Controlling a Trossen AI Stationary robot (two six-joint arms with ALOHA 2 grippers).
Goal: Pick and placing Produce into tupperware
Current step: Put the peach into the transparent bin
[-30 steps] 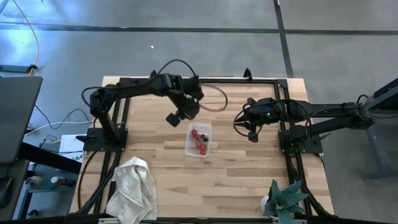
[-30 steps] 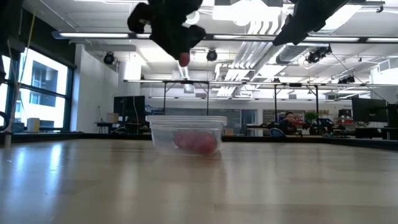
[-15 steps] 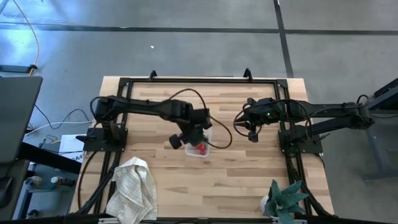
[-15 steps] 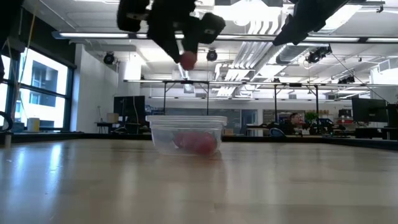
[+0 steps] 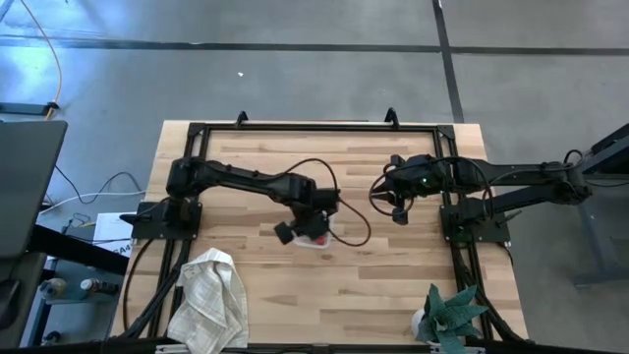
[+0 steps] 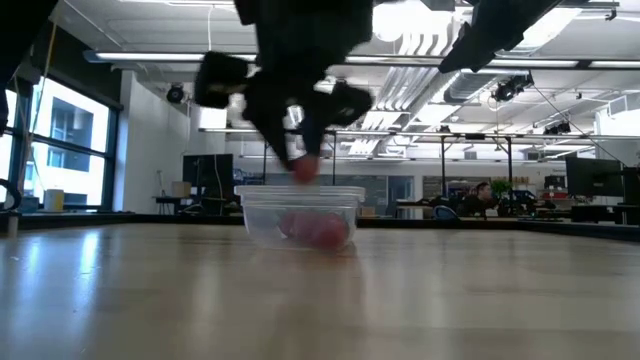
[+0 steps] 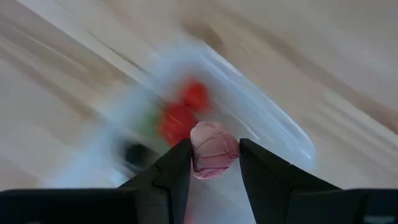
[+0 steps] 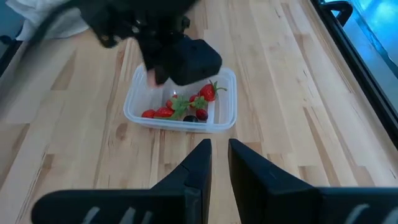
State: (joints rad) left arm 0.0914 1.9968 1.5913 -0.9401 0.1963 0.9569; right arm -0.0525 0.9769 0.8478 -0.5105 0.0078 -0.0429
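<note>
A clear plastic container (image 8: 180, 106) at mid-table (image 5: 393, 275) holds several red berries (image 8: 163, 112) and one dark piece. Just above it, the left gripper (image 7: 214, 163) pinches a pink piece (image 7: 213, 149); the right gripper (image 8: 216, 163) waits aside, fingers narrowly apart.

In the high view, the table (image 5: 393, 285) is filling the middle of the frame. The tupperware (image 5: 327, 234) is sitting near the table's centre, with produce (image 8: 186, 109) lying inside it. The left gripper (image 5: 309, 222) is hanging directly over the tupperware, holding one piece (image 7: 213, 150) between its fingers just above the container's rim. The right gripper (image 5: 385, 205) is waiting right of centre, apart from the tupperware. A towel (image 5: 211, 295) is lying at the lower left, and a plant (image 5: 452, 313) is standing at the lower right.
</note>
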